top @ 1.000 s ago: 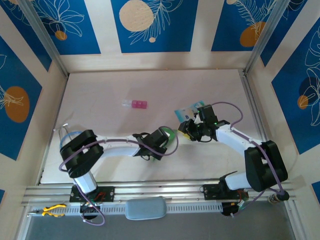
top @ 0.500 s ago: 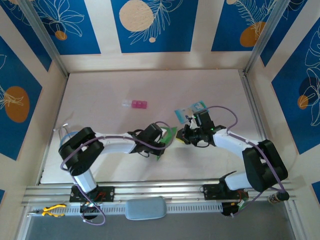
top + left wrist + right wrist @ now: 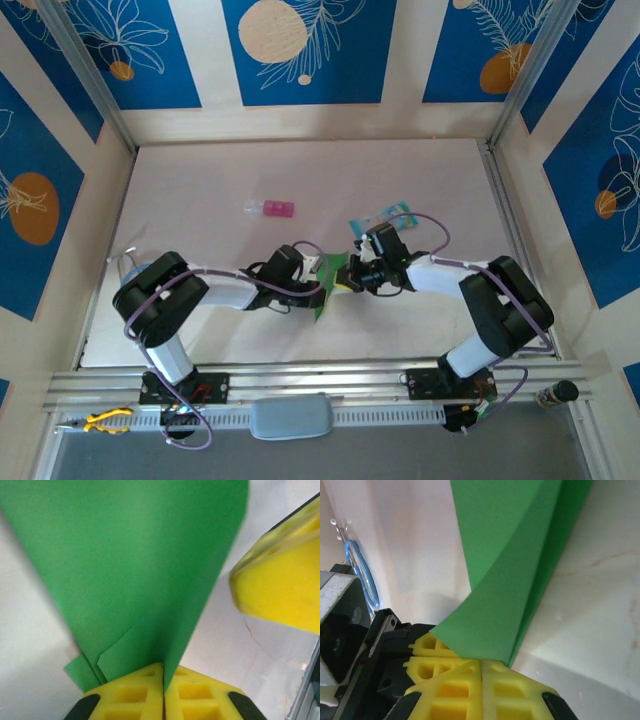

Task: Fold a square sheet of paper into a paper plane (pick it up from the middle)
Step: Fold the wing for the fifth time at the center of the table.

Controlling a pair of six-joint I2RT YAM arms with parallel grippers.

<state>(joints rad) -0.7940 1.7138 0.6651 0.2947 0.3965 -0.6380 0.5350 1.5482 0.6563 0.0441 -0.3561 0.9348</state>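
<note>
Both arms meet at the middle of the desk (image 3: 200, 190). The left pincer (image 3: 320, 286) is pressed together, pinching the square sheet of paper (image 3: 334, 272). In the left wrist view its yellow pads (image 3: 145, 680) clamp the bottom of the bright green, creased layers. The right pincer (image 3: 351, 278) is pressed together too, pinching the same sheet from the other side, with green folds rising out of its closed pads (image 3: 460, 682). The two pincers sit just beside each other with the paper between them. A pale blue packet (image 3: 385, 215) lies near, beyond the right pincer. A pink block (image 3: 270, 208) rests well apart, farther back.
</note>
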